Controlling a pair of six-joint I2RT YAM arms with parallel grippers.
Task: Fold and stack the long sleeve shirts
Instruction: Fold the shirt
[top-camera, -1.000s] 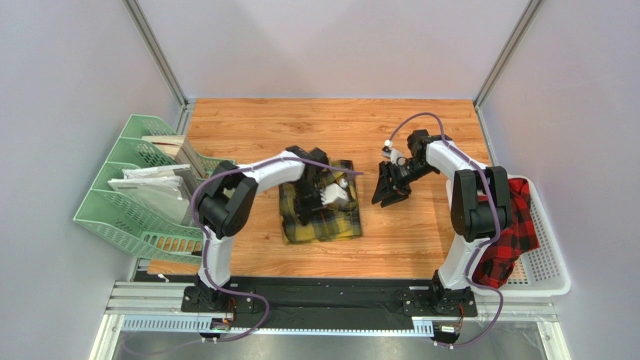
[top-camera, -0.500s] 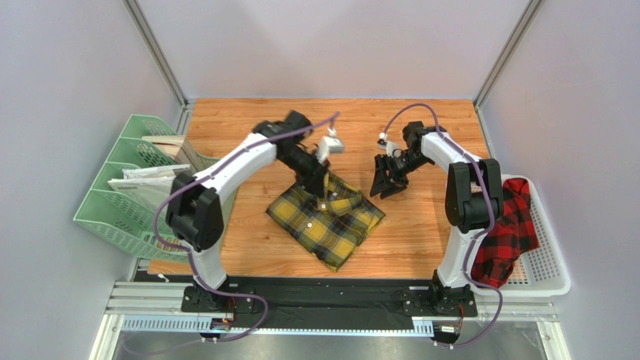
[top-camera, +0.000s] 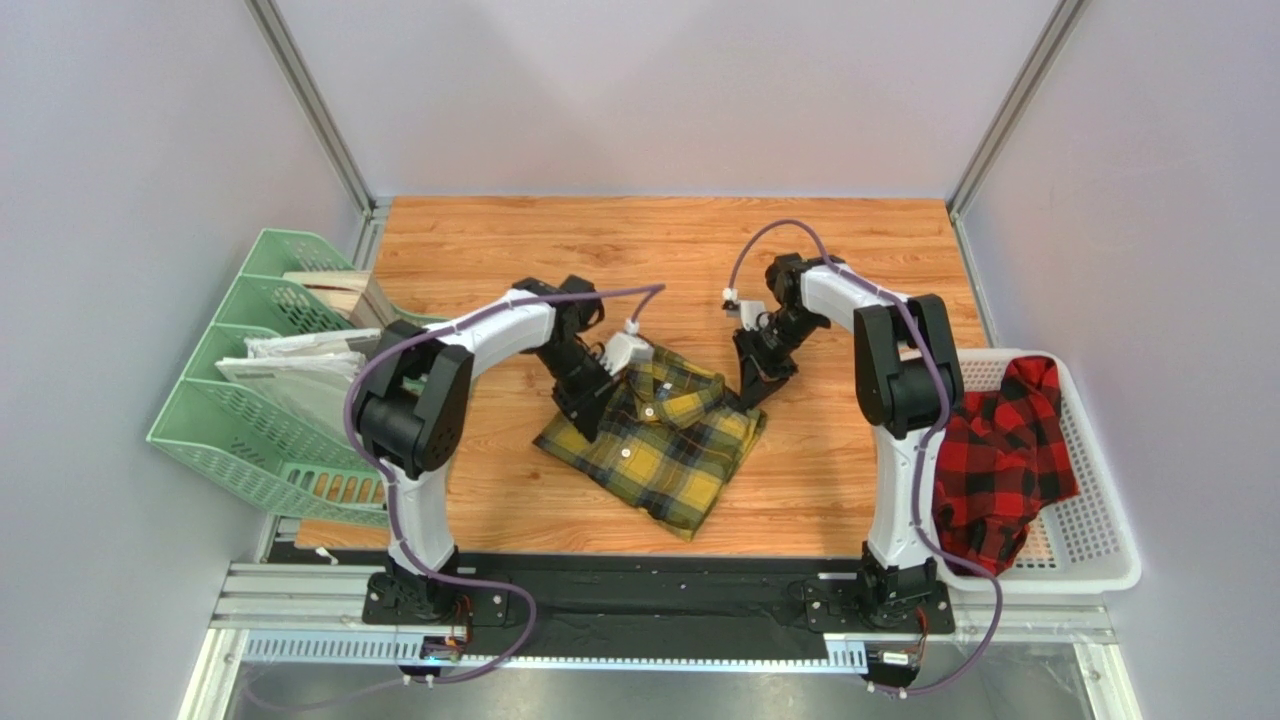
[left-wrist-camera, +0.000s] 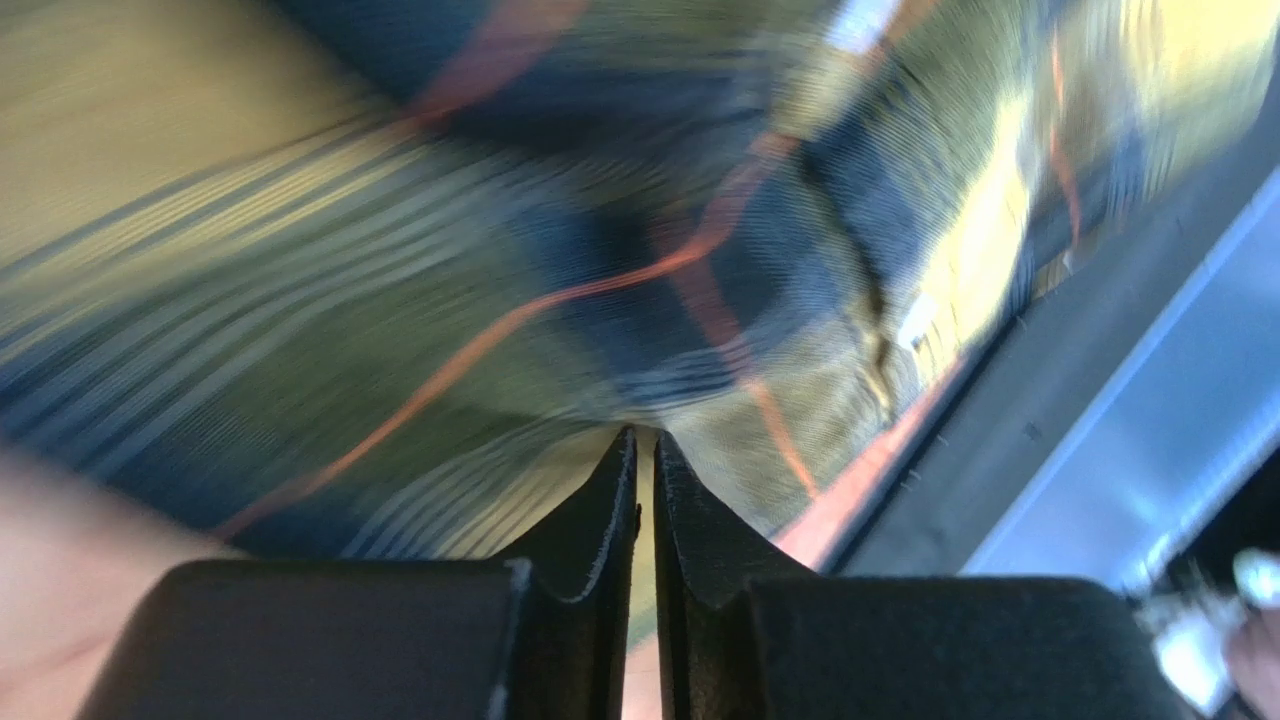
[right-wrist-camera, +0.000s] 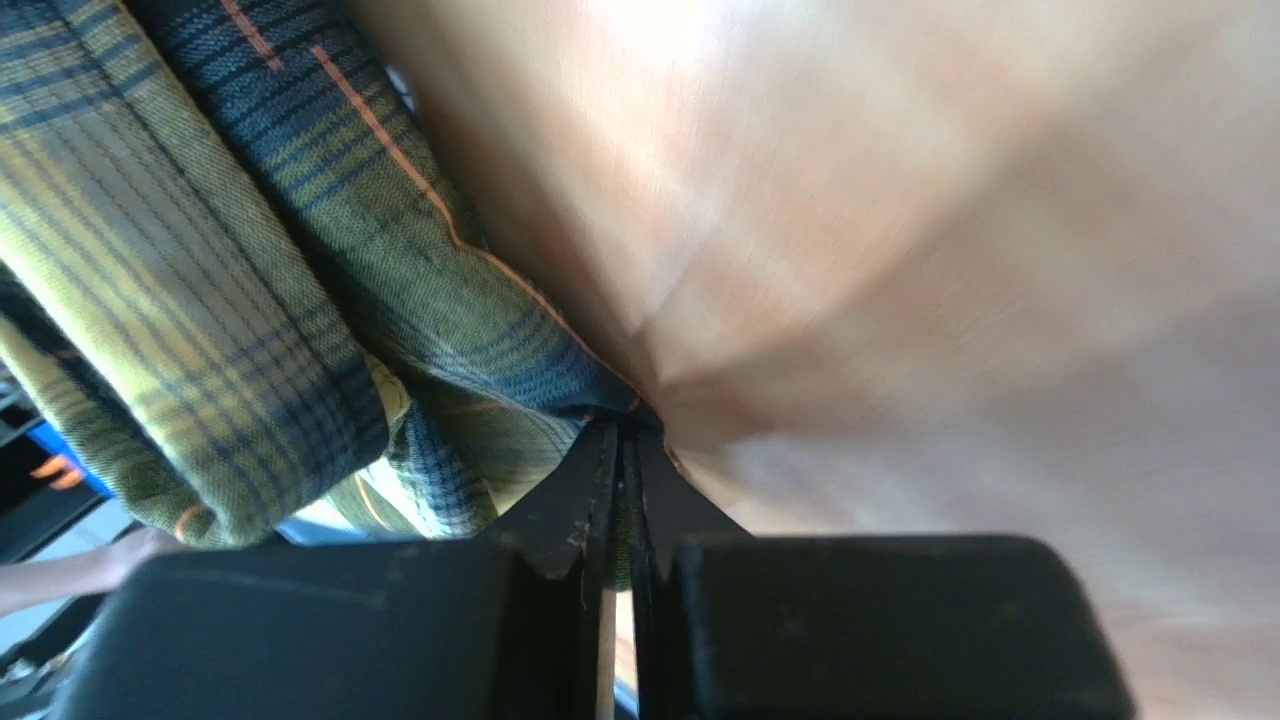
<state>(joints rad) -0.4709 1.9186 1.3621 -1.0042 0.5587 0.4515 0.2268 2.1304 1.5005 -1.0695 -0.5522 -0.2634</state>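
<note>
The yellow-and-black shirt (top-camera: 661, 443) lies folded in a diamond shape on the wooden table (top-camera: 496, 248). My left gripper (top-camera: 579, 393) is down on its left edge; in the left wrist view (left-wrist-camera: 646, 435) the jaws are almost together, tips against blurred plaid cloth (left-wrist-camera: 451, 270). My right gripper (top-camera: 747, 393) sits at the shirt's right corner. The right wrist view (right-wrist-camera: 624, 428) shows it shut, with a fold of the plaid cloth (right-wrist-camera: 196, 300) pinched at its tips. The red-and-black shirt (top-camera: 999, 458) lies crumpled in the basket.
The white perforated basket (top-camera: 1104, 525) stands at the right edge of the table. A green file rack (top-camera: 256, 405) holding papers stands at the left. Grey walls close in the back and both sides.
The yellow shirt stayed a compact folded rectangle but turned to a diamond. My left gripper swung back, then down onto its left edge. My right gripper moved left and shut on the right corner.
</note>
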